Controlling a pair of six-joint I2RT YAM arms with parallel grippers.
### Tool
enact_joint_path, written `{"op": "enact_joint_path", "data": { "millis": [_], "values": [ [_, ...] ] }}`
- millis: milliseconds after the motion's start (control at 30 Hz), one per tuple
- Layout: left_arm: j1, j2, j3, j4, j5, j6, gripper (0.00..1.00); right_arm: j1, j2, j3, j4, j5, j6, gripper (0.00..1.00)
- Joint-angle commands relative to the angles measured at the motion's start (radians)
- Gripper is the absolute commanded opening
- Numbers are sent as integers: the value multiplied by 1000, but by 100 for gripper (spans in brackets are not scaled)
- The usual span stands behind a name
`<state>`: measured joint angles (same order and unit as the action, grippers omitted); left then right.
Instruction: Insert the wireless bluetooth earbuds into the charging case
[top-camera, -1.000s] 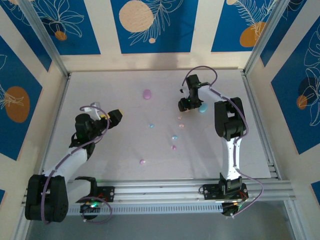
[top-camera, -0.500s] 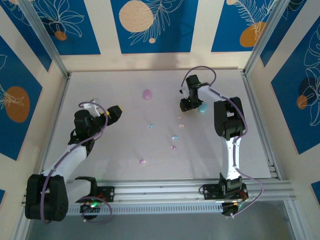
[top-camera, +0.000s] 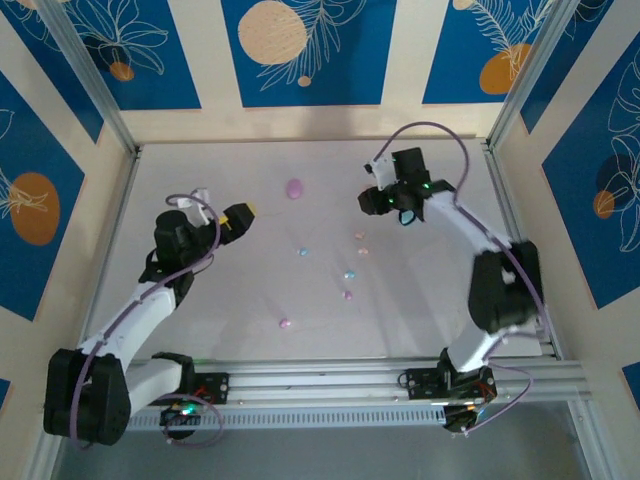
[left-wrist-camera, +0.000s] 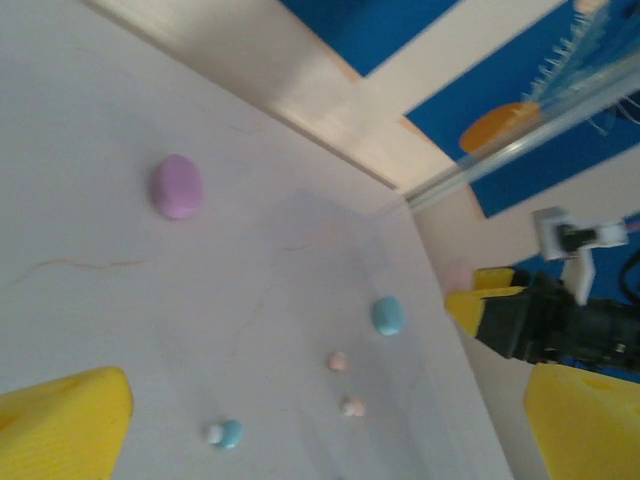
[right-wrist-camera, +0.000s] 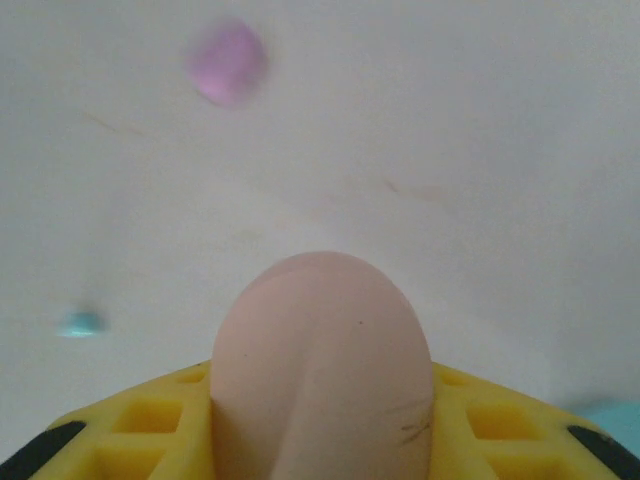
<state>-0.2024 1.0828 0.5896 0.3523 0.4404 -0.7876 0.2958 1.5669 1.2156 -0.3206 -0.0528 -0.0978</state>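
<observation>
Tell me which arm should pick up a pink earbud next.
Left, probably. The left gripper is open and empty, and the pink earbuds lie ahead of it in its wrist view. The right gripper sits nearer them but is closed on the pink case, so it can't grasp anything else.

You see table top (top-camera: 250, 290) matt white, with fine scratches and faint stains. You see pink case (right-wrist-camera: 320, 370) smooth, satin, thin seam down middle, few small scuffs. Your right gripper (right-wrist-camera: 320, 435) has pads (right-wrist-camera: 150, 420) of yellow plastic, matt, with moulded square pockets. Your purple case (left-wrist-camera: 177, 186) smooth, dull sheen. Your front rail (top-camera: 330, 380) bare aluminium, grooved.
</observation>
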Motion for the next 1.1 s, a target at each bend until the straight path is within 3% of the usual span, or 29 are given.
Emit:
{"op": "enact_joint_path", "data": {
  "millis": [0,200,433,867,1067],
  "values": [
    [-86,1,83,-5,44,3,100,54,-172,-150,201,-236,-54,28],
    [-284,83,205,-19,52,50,99,172,-412,-368,349,-253,-172,27],
    [-435,204,328,-64,71,113,91,252,-511,-453,374,-170,-226,27],
    [-523,308,413,-143,61,152,64,258,-516,-468,386,-140,-206,26],
    [-529,340,429,-142,53,125,37,258,-516,-471,388,-138,-212,26]
  ]
}}
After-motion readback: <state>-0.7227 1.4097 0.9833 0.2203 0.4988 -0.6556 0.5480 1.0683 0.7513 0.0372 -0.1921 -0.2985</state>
